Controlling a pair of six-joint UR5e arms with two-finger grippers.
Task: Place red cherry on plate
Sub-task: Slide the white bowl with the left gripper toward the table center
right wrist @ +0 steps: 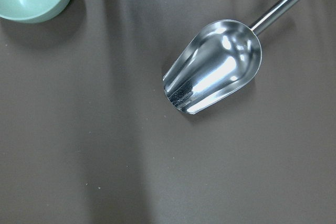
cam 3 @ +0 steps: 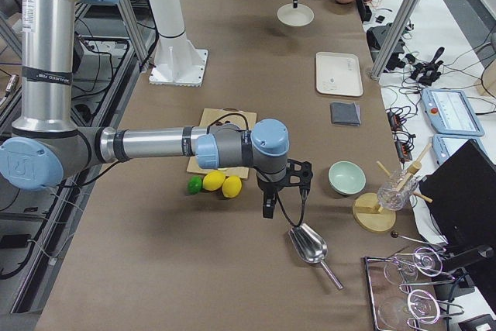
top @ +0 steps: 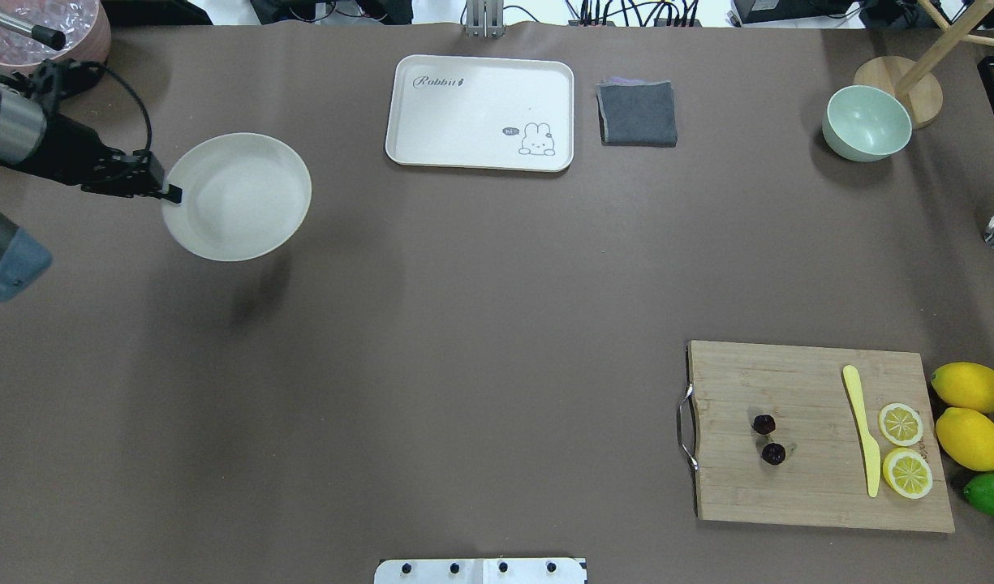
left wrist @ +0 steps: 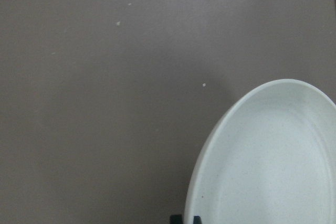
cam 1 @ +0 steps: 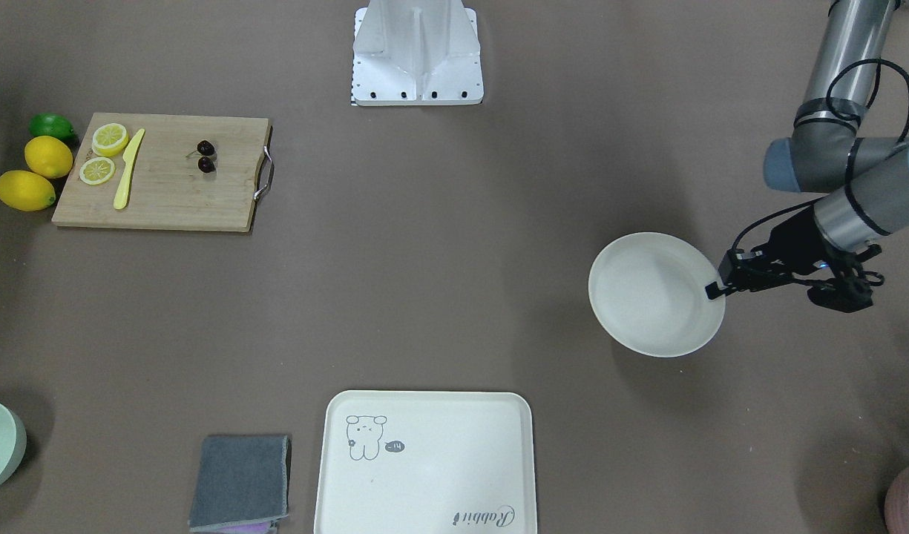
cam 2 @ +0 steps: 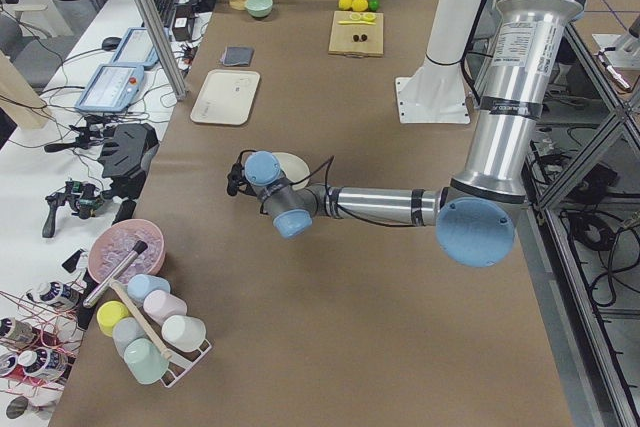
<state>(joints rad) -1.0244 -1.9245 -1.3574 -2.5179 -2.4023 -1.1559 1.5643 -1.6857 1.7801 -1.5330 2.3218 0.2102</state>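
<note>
The red cherry, a dark glossy pair, lies on the wooden cutting board at the table's right end, also seen from overhead as the red cherry. The round cream plate hangs above the table at the far left and casts a shadow below it. My left gripper is shut on the plate's rim; the left wrist view shows the plate tilted. My right gripper hovers past the lemons, far from the cherry. Only the right side view shows it, and it is open.
Lemon halves, a yellow knife, two lemons and a lime sit at the board's right. A rabbit tray, grey cloth and mint bowl line the far edge. A metal scoop lies under my right wrist.
</note>
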